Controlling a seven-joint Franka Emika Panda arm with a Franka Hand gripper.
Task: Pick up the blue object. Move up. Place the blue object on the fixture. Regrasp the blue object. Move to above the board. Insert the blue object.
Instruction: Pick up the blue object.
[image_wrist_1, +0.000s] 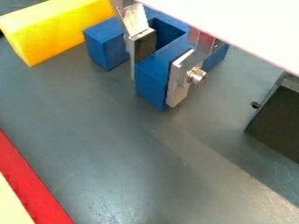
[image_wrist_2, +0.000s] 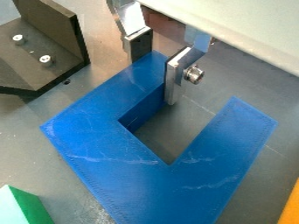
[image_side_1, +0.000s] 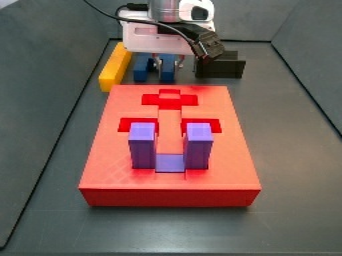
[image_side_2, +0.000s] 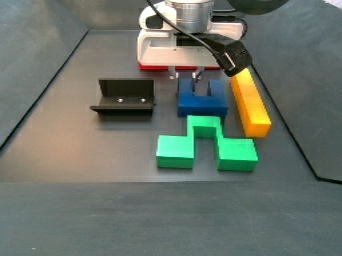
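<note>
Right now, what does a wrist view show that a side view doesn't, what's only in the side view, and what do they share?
Only a wrist view shows the hand up close: its silver fingers straddle one leg of the blue object. Only a side view shows the red board whole, with its cross-shaped recess and a purple U-shaped block standing in it. Both show the hand, the blue object, the yellow block and the fixture.
</note>
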